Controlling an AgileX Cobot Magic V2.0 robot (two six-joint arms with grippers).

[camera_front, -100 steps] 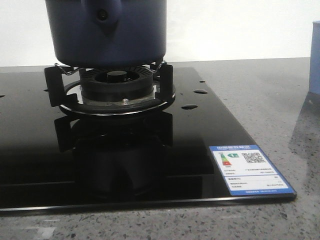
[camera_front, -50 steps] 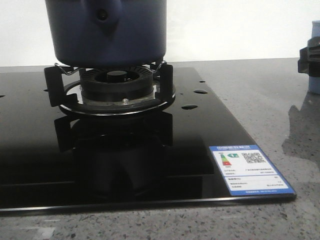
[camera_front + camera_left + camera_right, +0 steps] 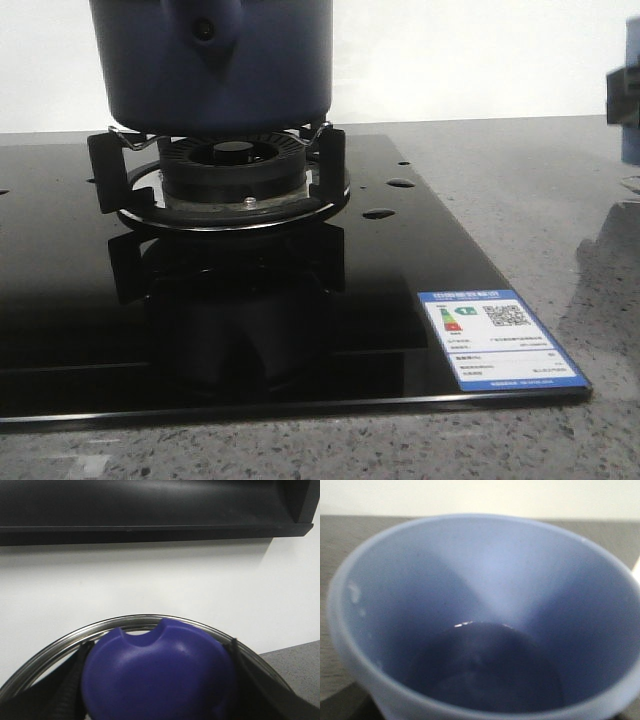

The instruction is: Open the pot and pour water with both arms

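Pot [image 3: 215, 60]: dark navy blue, round, standing on the burner stand [image 3: 225, 170] of a black glass stove [image 3: 300, 320] toward the left of the front view; a handle stub with a small dark hole faces the camera, and the top of the pot is cut off by the frame. Stove: rests on a grey speckled counter [image 3: 530, 200], with a blue-edged label [image 3: 500, 338] at its near right corner. Lid [image 3: 150, 675]: seen in the left wrist view only, a metal rim ringing a blue knob, with dark fingers [image 3: 60, 695] on either side of the knob; left gripper [image 3: 155, 690] pinching the knob. Cup [image 3: 480, 615]: pale blue, filling the right wrist view, liquid in its bottom; at the front view's far right edge it shows blurred with a dark part across it. Right gripper: fingers not clearly visible, so whether spread or closed cannot be told.
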